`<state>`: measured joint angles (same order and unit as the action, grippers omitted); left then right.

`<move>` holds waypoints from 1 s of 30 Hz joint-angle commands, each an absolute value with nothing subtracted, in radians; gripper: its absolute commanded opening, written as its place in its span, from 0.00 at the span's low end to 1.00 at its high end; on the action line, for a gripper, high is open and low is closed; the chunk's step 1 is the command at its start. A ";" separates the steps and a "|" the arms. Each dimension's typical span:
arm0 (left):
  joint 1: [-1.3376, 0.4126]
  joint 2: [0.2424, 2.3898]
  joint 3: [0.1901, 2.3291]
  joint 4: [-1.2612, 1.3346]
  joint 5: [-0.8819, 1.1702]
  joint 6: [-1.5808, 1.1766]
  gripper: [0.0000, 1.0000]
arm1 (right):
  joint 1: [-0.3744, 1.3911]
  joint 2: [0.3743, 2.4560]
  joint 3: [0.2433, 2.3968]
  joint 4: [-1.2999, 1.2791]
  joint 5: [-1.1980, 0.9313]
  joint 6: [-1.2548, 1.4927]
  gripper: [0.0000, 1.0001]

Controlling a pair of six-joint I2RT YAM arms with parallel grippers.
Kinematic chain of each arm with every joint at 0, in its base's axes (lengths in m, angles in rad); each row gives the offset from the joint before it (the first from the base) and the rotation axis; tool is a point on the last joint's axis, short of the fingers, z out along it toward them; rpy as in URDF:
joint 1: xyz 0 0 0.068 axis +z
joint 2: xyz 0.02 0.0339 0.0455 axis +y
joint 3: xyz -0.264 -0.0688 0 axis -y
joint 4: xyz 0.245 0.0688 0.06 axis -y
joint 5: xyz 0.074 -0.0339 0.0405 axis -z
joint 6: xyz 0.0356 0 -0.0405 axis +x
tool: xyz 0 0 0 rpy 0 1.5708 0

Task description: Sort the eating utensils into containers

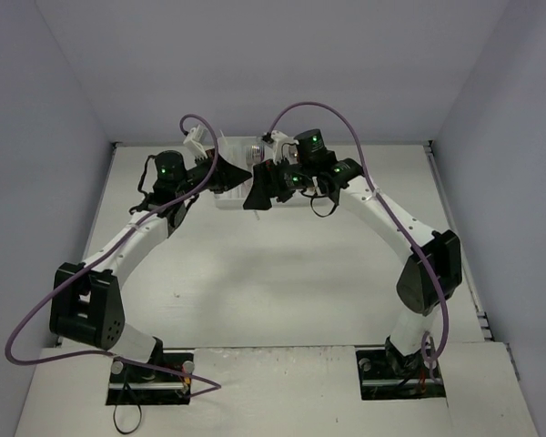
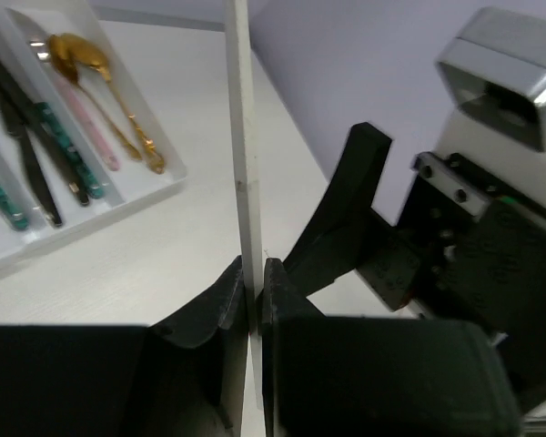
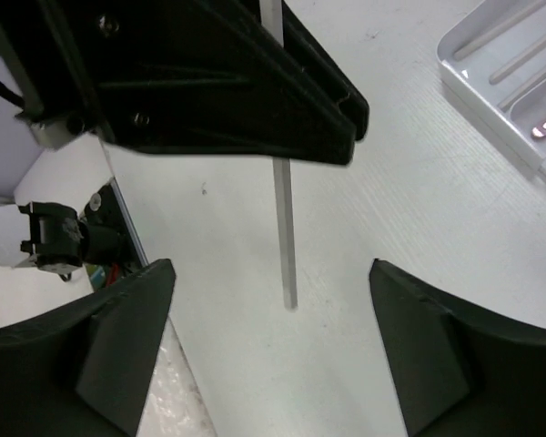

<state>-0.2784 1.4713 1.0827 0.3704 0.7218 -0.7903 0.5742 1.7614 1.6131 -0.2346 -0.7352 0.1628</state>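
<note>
Held utensil: slim pale strip seen edge-on, so fork/knife/spoon can't be told. It's pinched in the L tool, fingers pressed tight on its lower part, the rest sticking out well past the tips. In the R wrist view its free end hangs clear of the bench, touching nothing. The R tool is spread wide, one finger each side of that free end, both well apart from it. No grip there, so the piece is the L tool's alone.

Key relation: the tray lies just to the far side of the strip, w/ a bare stretch of bench btwn. Its compartments run slantwise in the L wrist view and the strip's long axis crosses that line, not parallel. So, as I judge it, next move = carry it farther out over the tray & turn it till the axis lines up w/ a slot.

The L arm is nearer and has the piece.

In the tray: gold spoons, black knives, teal- & pink-handled pcs, all lengthwise. Which slot suits the strip: can't say.
</note>
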 commanded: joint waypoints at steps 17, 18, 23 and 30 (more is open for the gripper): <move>-0.233 2.126 2.111 -0.404 0.274 -0.125 0.00 | 0.254 1.433 1.413 -0.181 -0.597 0.093 0.93; -0.232 2.151 2.133 -0.405 0.277 -0.128 0.00 | 0.250 1.429 1.410 -0.181 -0.598 0.094 0.93; -0.230 2.220 2.172 -0.389 0.278 -0.141 0.00 | 0.239 1.419 1.394 -0.181 -0.598 0.094 0.93; -0.221 2.274 2.154 -0.366 0.284 -0.151 0.00 | 0.232 1.422 1.384 -0.181 -0.595 0.094 0.94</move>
